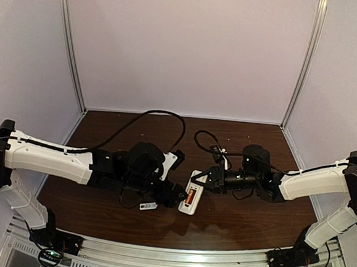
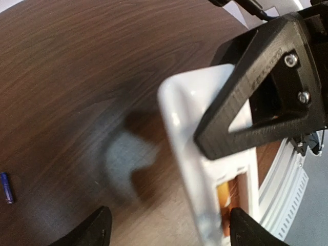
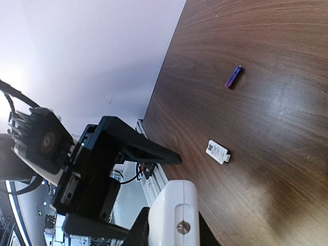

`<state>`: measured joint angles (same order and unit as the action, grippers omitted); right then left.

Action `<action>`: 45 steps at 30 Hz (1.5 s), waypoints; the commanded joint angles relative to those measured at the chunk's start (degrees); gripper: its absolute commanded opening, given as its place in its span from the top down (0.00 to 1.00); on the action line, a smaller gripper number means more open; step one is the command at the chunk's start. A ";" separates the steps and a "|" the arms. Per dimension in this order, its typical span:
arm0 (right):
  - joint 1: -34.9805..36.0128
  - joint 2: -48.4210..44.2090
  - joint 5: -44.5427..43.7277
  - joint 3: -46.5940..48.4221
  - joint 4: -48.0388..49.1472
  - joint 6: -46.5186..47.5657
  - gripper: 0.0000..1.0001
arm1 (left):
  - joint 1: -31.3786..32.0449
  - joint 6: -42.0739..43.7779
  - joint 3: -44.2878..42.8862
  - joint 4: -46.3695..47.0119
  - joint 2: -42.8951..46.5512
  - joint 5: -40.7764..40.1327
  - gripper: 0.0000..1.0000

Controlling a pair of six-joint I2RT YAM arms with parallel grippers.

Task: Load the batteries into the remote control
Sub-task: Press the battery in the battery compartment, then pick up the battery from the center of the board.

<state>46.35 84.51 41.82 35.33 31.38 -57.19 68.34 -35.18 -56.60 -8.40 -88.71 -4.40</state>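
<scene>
We see the remote control (image 1: 191, 202), a glossy white round-cornered slab, lower centre of the top view, an orange battery (image 1: 189, 196) in its recess; the right gripper (image 1: 207, 180) is clamped on its upper end; the left gripper (image 2: 171, 229) stands wide open at the other end, holding nothing; the slim purple battery (image 3: 233, 77) lies left of centre on the woodgrain table (image 3: 277, 36); raised lettering on the right gripper's matte black finger (image 2: 248, 82) is unreadable.

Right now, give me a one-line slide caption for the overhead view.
Right gripper holds the remote control, orange battery in its recess, left gripper open alongside; white cover lies nearby.
</scene>
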 commanded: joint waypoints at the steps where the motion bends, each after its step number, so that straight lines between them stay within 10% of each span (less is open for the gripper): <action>1: -4.51 -2.52 1.45 -2.64 -0.01 0.93 1.00 | -6.09 3.09 1.98 -7.17 4.91 0.54 0.16; 11: -7.41 -5.10 1.13 -4.65 -6.62 8.20 1.00 | -24.20 6.93 -9.21 -29.46 -1.55 -3.91 0.50; 45: -8.38 -11.29 -0.77 -6.02 -8.76 14.39 1.00 | -25.01 14.11 -24.43 -35.44 -28.87 -1.02 0.83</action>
<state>38.28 74.65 41.28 30.35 21.47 -43.64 43.55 -22.17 -80.07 -43.57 -115.83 -4.27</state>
